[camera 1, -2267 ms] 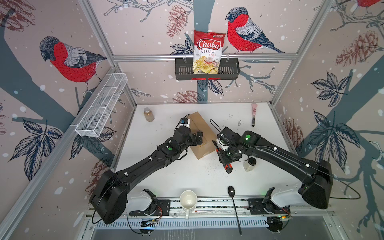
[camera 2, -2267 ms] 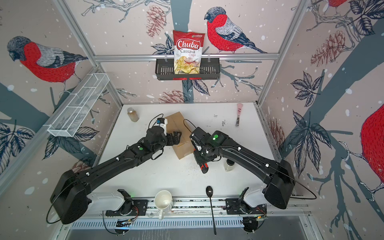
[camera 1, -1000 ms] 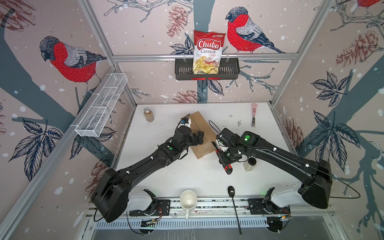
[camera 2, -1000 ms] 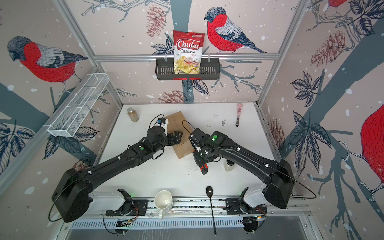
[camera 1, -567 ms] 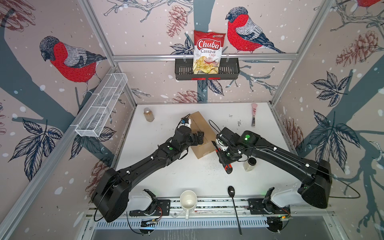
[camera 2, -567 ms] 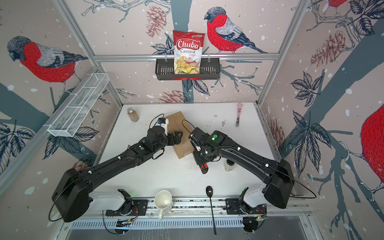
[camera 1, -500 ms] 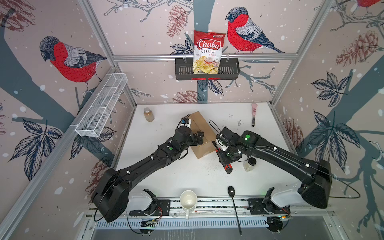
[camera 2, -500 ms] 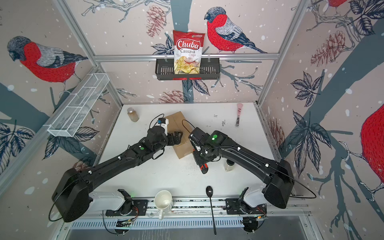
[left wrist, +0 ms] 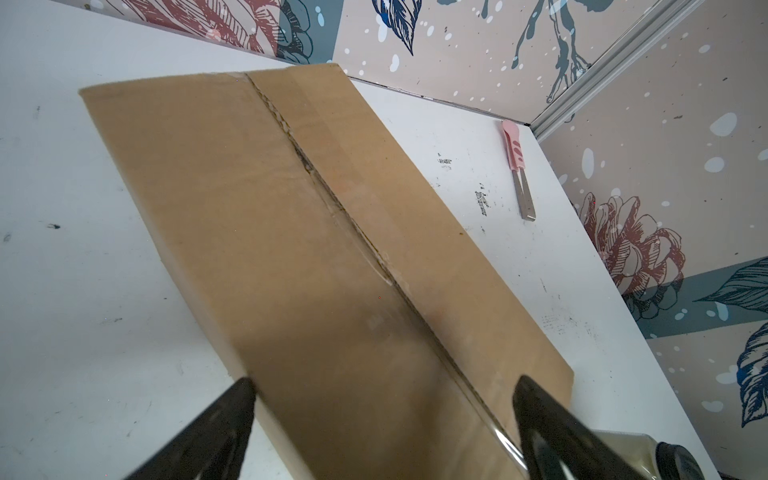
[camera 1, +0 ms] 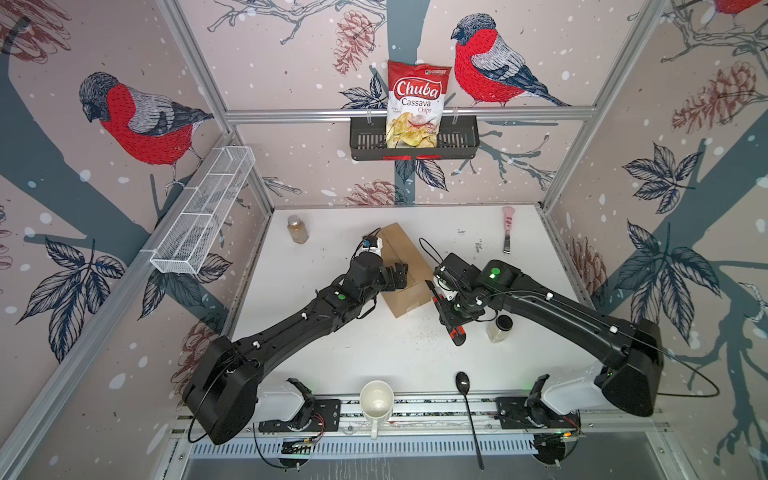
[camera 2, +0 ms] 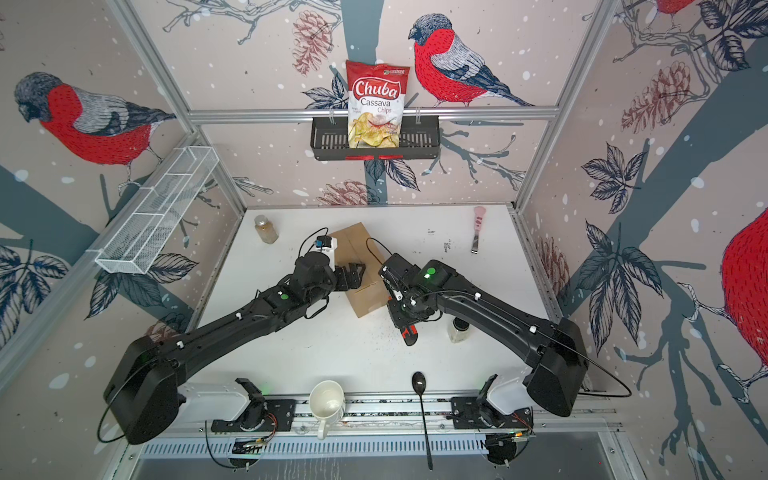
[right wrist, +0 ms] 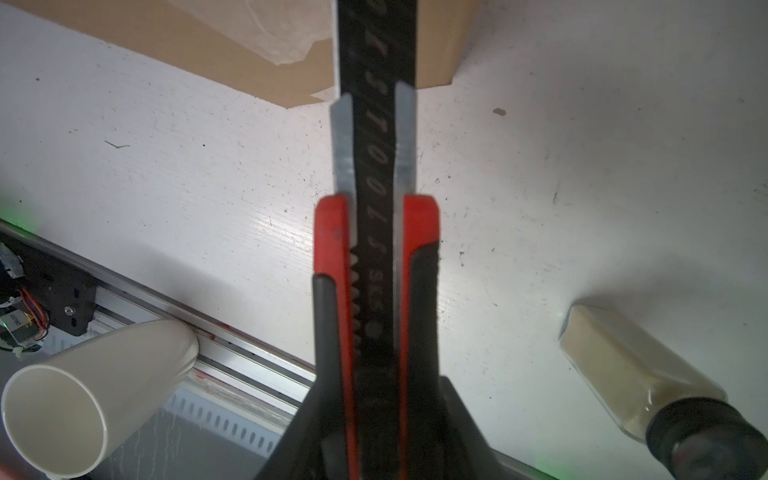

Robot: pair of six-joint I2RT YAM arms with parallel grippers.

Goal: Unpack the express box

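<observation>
In a top view, white table (camera 1: pixel 332 365), bird-papered walls (camera 1: pixel 291 62); express box (camera 1: pixel 409 257) directly ahead of the wide-spread left gripper (camera 1: pixel 397 276). Left wrist: box (left wrist: pixel 316 249) between its jaws. Right wrist: right gripper (right wrist: pixel 376 395) clamps a utility knife (right wrist: pixel 376 208), box (right wrist: pixel 249 50) just beyond.

Plain brown cardboard express box (camera 1: pixel 409 255), flaps shut (taped seam ragged), lying askew on white table (camera 1: pixel 332 357)

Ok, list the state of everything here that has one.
express box: flaps down, taped seam looks partly slit.
utility knife: blade out, toward the box.
left gripper: open, straddling the box's end.
right gripper: shut on the utility knife.
mug: upright, empty.
pale jar: upright, capped.
brown jar: upright.
</observation>
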